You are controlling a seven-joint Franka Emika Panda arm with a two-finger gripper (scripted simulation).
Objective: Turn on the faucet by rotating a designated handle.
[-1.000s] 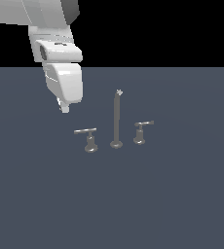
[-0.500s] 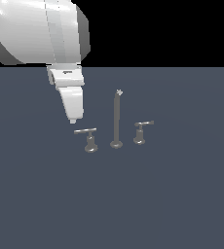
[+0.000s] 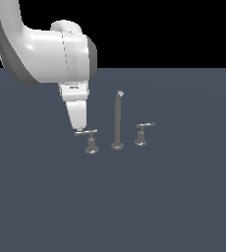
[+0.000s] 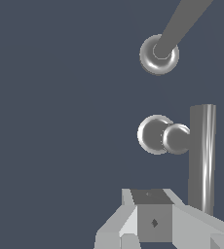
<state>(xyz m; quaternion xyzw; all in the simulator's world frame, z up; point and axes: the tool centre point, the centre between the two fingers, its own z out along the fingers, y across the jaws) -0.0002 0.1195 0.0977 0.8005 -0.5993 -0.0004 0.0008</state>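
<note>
**Gripper tip at the end of the handle bar**

Exterior view. Gripper [image 3: 79, 129] of the white arm [image 3: 46, 54] points down, its tip at the end of the handle [image 3: 88, 140] bar that lies toward the exterior view's left; whether it touches the bar cannot be told. The fingers appear as one tapered white block, so this view does not show whether they are spread or pressed together. The handle, a thin pale bar on a short bell-shaped base, stands on the dark grey table [image 3: 174, 197] at the exterior view's left of the faucet set. The spout [image 3: 118, 123], tall, thin and upright on a round foot, stands between the two levers. The smaller handle [image 3: 142, 133] stands at the exterior view's right of the spout, apart from the gripper.

Wrist view. Seen from above, the handle [image 4: 182, 141] shows its rounded base and its long pale bar, one end of which reaches down beside the grey gripper body [image 4: 155, 221]. The spout [image 4: 165, 41] rises from its round foot farther off. Fingertips are at the bottom of the frame, but the pincer's state cannot be told.
</note>
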